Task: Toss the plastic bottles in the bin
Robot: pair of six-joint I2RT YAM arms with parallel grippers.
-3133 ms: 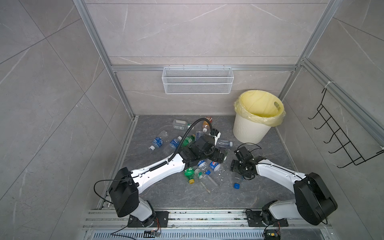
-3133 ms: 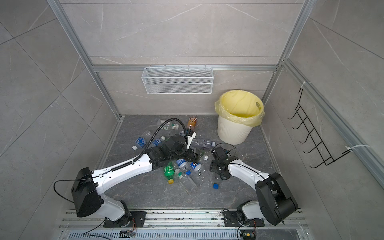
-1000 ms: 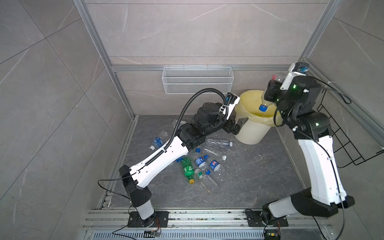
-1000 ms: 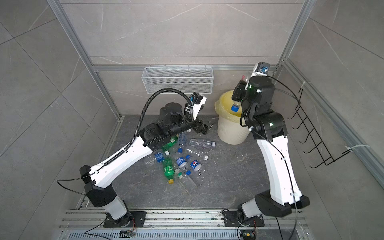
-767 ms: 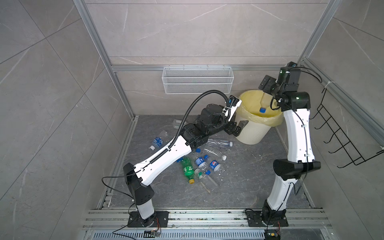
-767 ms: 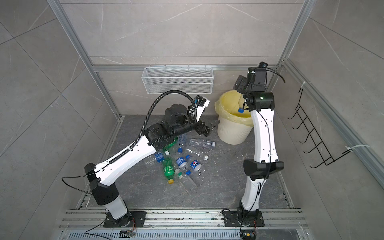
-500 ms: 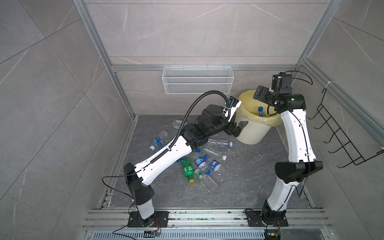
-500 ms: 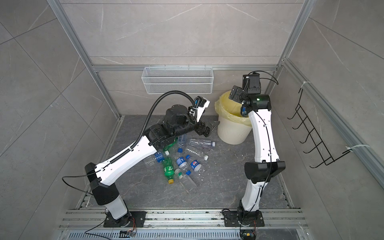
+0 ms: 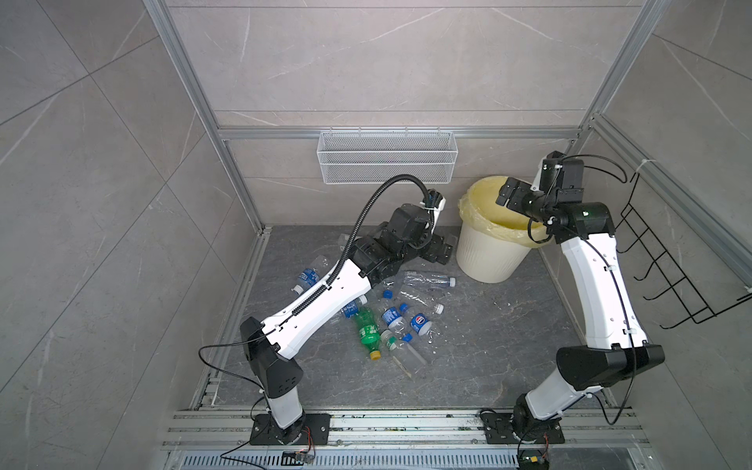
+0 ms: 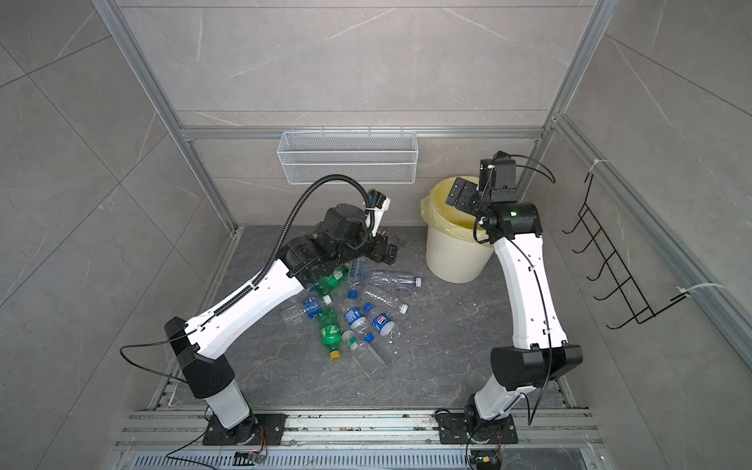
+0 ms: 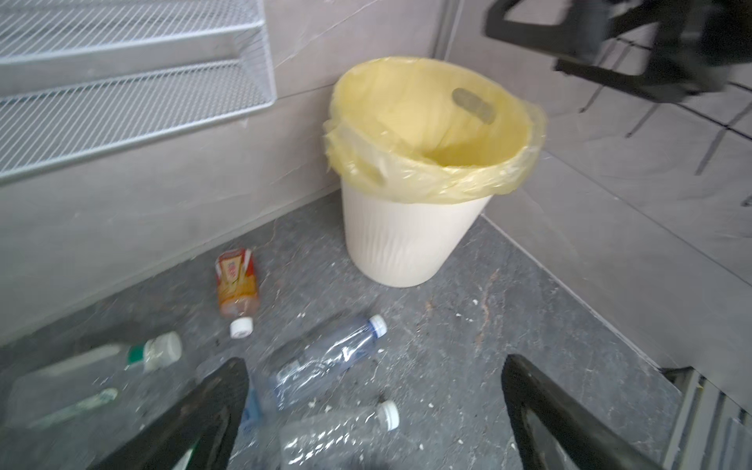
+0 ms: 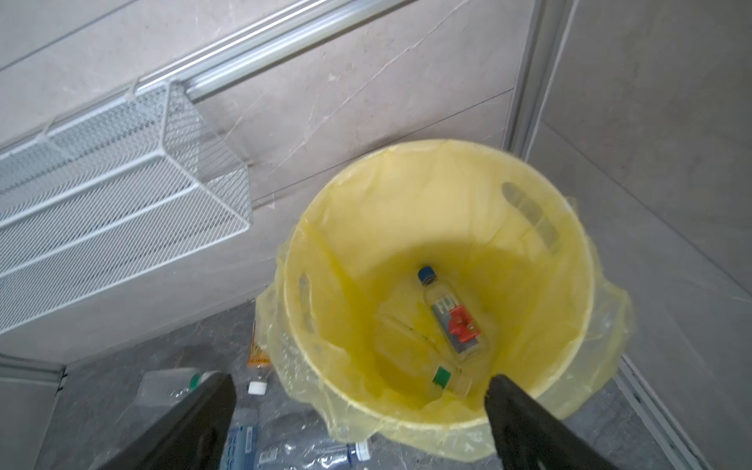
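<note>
The bin [image 9: 488, 260] [image 10: 455, 260], cream-white with a yellow bag, stands at the back right in both top views. My right gripper [image 9: 508, 195] [image 12: 360, 384] hangs open and empty over its mouth. In the right wrist view a clear bottle [image 12: 453, 321] with a blue cap and a green-capped one [image 12: 443, 376] lie inside. Several plastic bottles [image 9: 390, 317] [image 10: 354, 313] lie on the floor, among them a green bottle [image 9: 368, 329]. My left gripper [image 9: 441, 252] [image 11: 374, 366] is open just left of the bin, above two clear bottles [image 11: 325, 354] and near an orange-labelled bottle [image 11: 236, 280].
A white wire mesh basket [image 9: 386, 162] hangs on the back wall. A black wire hook rack [image 9: 683, 260] juts from the right wall. Blue caps [image 9: 387, 293] are on some of the bottles. Aluminium rails [image 9: 366, 423] run along the front edge.
My right gripper opened over the bin and the blue-capped bottle dropped in; that arm then sank and drew back. The left arm rose beside the bin.
</note>
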